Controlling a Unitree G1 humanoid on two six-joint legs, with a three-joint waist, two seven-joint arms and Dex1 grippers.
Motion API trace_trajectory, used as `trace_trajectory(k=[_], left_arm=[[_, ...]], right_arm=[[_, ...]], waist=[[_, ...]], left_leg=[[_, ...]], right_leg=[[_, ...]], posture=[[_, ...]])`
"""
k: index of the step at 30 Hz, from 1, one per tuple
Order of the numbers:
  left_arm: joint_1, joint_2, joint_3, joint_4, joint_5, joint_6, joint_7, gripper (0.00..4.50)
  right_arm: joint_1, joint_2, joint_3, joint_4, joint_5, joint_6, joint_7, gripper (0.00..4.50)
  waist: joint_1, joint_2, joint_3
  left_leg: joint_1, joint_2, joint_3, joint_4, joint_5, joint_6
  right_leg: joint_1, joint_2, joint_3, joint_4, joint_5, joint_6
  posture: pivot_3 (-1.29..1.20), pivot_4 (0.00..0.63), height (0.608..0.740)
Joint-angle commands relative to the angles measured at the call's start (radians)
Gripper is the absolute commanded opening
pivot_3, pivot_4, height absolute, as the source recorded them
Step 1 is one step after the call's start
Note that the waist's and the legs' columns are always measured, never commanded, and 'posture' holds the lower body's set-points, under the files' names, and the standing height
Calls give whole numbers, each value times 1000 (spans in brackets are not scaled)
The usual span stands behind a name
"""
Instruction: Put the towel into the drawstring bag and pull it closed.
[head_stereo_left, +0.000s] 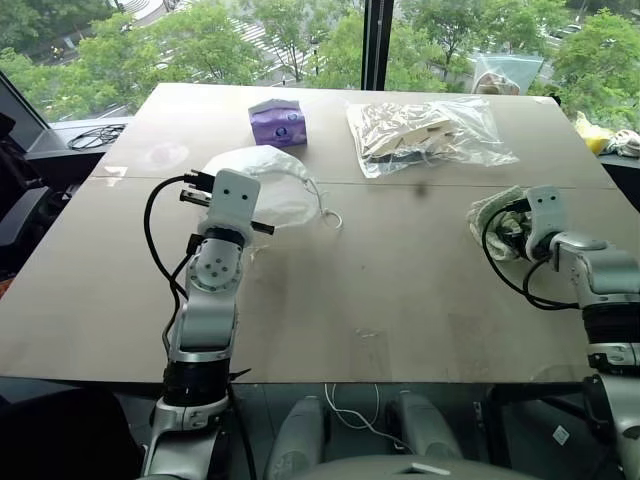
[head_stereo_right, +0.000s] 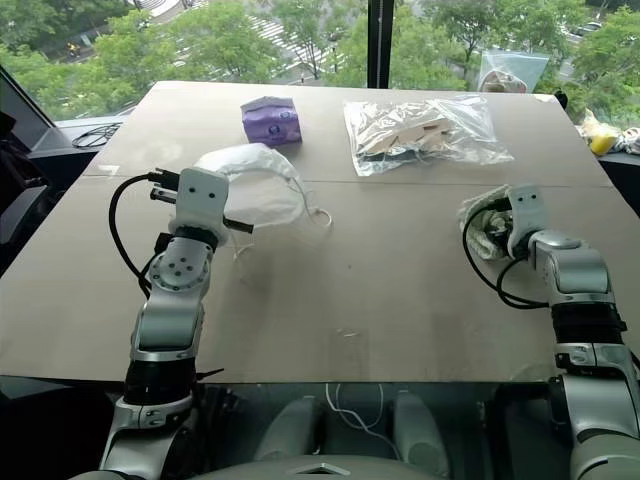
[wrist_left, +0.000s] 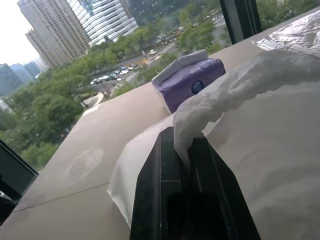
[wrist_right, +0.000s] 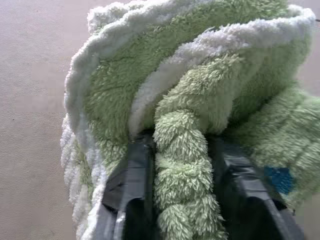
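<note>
Nearest, on the right: right gripper (wrist_right: 182, 200) pinched on a thick fold of the towel (wrist_right: 200, 90), bundle resting on the table (head_stereo_left: 400, 290) by its right edge. On the left: left gripper (wrist_left: 182, 165) clamped shut on a pleat at the drawstring bag (head_stereo_left: 265, 185), mouth held up, cord loop (head_stereo_left: 328, 215) trailing toward the middle. Well apart, those two.

Risks, as a guess: only one fold caught, so rest of towel may unroll and snag on the bag's rim; thin fabric could slip free or mouth collapse under a push.

Farther back: purple tissue box (head_stereo_left: 278, 122), label too small to read; clear plastic bag (head_stereo_left: 425, 135), no legible writing.
</note>
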Motion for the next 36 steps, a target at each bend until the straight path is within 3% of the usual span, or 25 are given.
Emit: trace_trajectory(k=[1,9,14,15,19,23,27,36], left_arm=[[-27,3,11,-22,-12,-5,4,0],[-92,-10,24,-4,-78,39,-24,0],[-140,-42,32,3,-137,95,-37,0],[-151,-48,32,8,-148,107,-38,0],[-189,-73,33,35,-197,150,-49,0],[-218,-103,54,45,-257,205,-55,0],[-232,-137,63,15,-369,260,-115,0],[-246,-200,108,-83,-602,431,-156,0]], right_arm=[[76,11,15,67,-22,33,3,38],[11,83,-143,-75,92,-7,4,38],[-95,210,-307,-340,404,124,50,38],[-114,231,-319,-390,461,155,51,38],[-193,307,-354,-514,677,255,10,38],[-245,386,-361,-587,855,301,-76,38],[-219,402,-239,-679,930,355,-95,38],[-29,210,161,-674,552,188,-14,38]], waist=[[3,-1,-1],[9,1,1],[-19,20,14],[-19,23,16],[-3,24,16],[5,24,16],[7,24,16],[-3,24,16]], left_leg=[[2,0,0,0,0,0],[1,0,-2,-1,0,0],[-2,1,2,-3,0,0],[-9,1,2,-3,0,0],[-29,1,-3,-2,0,-1],[-34,-1,-2,-3,0,-1],[-36,-4,-3,-2,0,0],[-34,-4,-4,-2,1,-1]], right_leg=[[2,0,0,-1,-1,1],[2,0,-2,-1,-1,1],[-4,1,2,1,-1,2],[-12,1,3,4,0,0],[-31,2,-1,7,2,-3],[-35,-2,-1,4,2,-3],[-36,-4,-2,3,2,-2],[-34,-4,-4,5,2,-2]], posture=[[0,150,740],[0,150,740],[0,150,740],[0,150,740],[0,150,740],[0,150,740],[0,150,740],[0,150,740]])
